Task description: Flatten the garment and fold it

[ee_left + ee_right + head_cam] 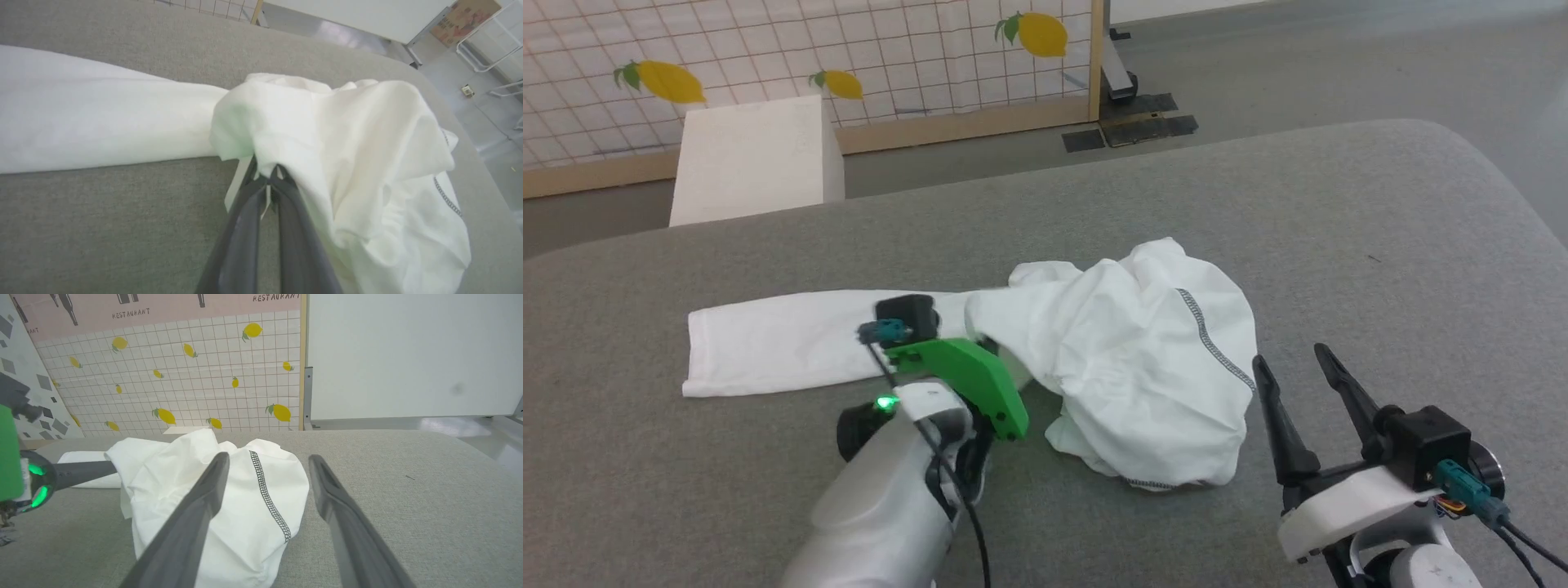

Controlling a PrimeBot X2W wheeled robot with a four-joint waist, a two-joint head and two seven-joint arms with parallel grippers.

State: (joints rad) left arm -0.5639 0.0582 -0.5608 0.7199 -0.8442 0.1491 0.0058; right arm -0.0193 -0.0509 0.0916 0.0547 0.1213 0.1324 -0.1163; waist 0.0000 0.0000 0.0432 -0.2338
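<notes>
Right gripper (1289, 357) is hovering wide open beside the garment (1127, 351), crumpled on the grey cushion (1339, 204). Left wrist view: left gripper (267, 181) is pinching a fold. Right wrist view: cloth is looking light and limp; the stitched seam (267, 494) is probably offering the best hold.

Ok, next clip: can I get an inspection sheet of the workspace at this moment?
Surface: grey fabric-covered table, rounded far corner.
Job's things: large white T-shirt, one part stretched flat to the left, the rest bunched in a heap; not yet folded.
Clutter: nothing seen on the table.
Grippers: left gripper shut on a fold of the T-shirt; right gripper open beside the heap.
Cables: black cable along the left forearm.
Surroundings: rigid white box, lemon-print tiled panel, grey floor.
</notes>
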